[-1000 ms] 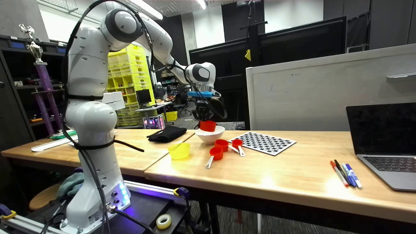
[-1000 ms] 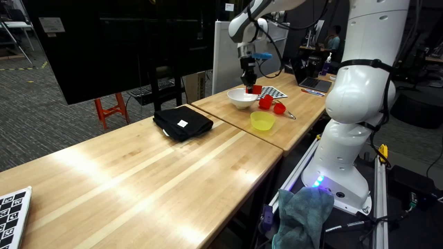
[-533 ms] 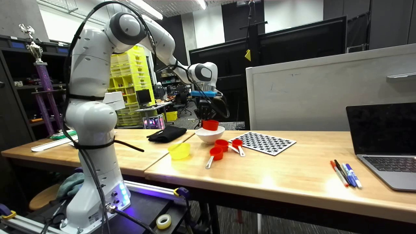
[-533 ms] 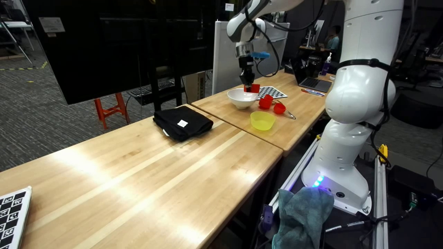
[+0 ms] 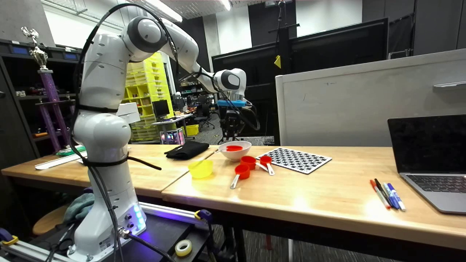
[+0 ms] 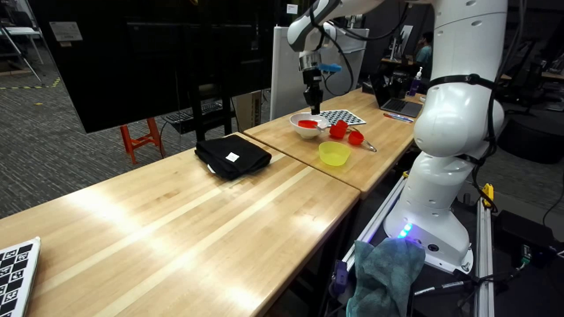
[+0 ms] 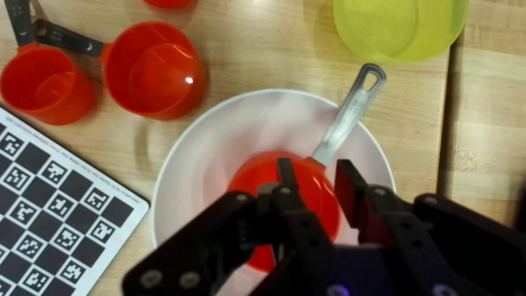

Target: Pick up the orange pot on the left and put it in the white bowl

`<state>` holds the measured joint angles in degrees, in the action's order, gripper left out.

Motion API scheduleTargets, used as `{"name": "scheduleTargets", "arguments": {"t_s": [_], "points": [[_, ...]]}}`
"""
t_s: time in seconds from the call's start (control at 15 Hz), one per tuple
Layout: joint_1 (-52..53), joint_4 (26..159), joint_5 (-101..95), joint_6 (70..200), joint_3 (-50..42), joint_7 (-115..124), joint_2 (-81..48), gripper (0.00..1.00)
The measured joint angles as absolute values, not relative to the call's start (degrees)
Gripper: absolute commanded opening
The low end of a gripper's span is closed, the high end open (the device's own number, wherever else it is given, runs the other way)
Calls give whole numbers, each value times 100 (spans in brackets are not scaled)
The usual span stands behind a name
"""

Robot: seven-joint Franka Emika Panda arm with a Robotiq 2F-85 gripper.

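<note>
The orange pot (image 5: 234, 148) lies inside the white bowl (image 5: 235, 156). In an exterior view the pot (image 6: 307, 123) shows red over the rim of the bowl (image 6: 307, 133). In the wrist view the pot (image 7: 254, 174) rests in the bowl (image 7: 193, 168), its grey handle leaning over the rim toward the yellow cup. My gripper (image 7: 314, 163) is open and empty above the pot, its fingers apart and hiding part of it. In both exterior views the gripper (image 5: 229, 138) hangs just above the bowl; it also shows here (image 6: 315, 111).
Several similar red cups (image 5: 243, 171) with handles lie close beside the bowl. A yellow cup (image 6: 335, 154) stands near the table seam. A checkered mat (image 5: 295, 160) lies by the bowl. A black cloth (image 6: 233, 157), a laptop (image 5: 433, 153) and pens (image 5: 387, 195) are farther off.
The gripper held the orange pot above the bowl and has let go of it. The pot has dropped into the bowl. The arm has shifted slightly.
</note>
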<state>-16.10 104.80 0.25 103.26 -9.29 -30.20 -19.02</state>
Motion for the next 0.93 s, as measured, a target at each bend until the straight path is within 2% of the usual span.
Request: {"name": "scheduleTargets", "arguments": {"t_s": [0.33,0.93], "points": [[-1621,10389,25,10263,-931,-3020,-1901,98],[-1601,10347,25,10221,-922,-3003,-1647,100]]}}
